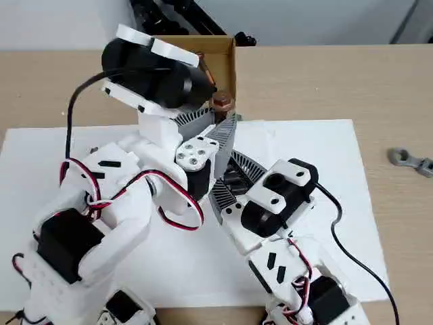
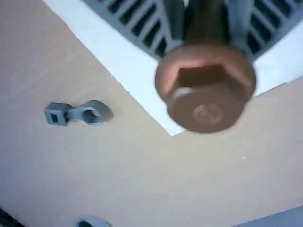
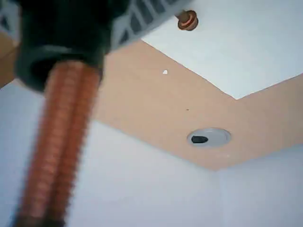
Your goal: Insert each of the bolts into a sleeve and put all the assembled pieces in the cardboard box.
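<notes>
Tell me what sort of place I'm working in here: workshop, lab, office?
Probably an office or lab desk used as a test bench: a light wood table under a white sheet, what looks like a round cable port in the desktop, and a cardboard box at the far edge.

A robotics lab bench, judging by the wooden desk [image 1: 325,81] with its cable grommet [image 3: 209,137], the white work sheet [image 1: 318,156] and two wired robot arms [image 1: 128,196].

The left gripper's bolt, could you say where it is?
In the high view, the left gripper holds the bolt in front of the right end of the cardboard box.
</notes>
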Tool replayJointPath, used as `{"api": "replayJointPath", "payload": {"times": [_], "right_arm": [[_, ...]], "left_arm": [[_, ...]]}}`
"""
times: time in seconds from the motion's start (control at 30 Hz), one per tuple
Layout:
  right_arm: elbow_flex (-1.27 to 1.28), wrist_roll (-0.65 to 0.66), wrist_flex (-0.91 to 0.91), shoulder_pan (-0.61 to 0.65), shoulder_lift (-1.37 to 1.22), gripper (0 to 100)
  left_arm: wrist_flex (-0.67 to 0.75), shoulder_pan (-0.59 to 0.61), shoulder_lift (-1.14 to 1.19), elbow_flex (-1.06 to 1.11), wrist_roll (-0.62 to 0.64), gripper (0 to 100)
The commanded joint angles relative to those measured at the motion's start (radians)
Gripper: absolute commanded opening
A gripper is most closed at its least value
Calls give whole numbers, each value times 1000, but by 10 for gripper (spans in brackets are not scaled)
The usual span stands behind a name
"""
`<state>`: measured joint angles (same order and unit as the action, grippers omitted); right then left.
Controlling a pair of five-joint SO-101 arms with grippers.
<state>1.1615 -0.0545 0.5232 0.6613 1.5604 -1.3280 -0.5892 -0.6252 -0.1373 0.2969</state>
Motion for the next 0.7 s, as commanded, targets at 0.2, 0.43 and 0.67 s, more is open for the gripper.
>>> {"api": "replayJointPath", "payload": {"times": [0.2, 0.43, 0.67], "right_arm": [[-6, 8, -21, 4, 10, 4], [-6, 8, -21, 4, 10, 4], [-6, 8, -21, 4, 10, 4]], "left_arm": [[72, 51, 2, 42, 48, 5], [69, 6, -5, 42, 48, 5], [63, -5, -5, 42, 48, 5]]}}
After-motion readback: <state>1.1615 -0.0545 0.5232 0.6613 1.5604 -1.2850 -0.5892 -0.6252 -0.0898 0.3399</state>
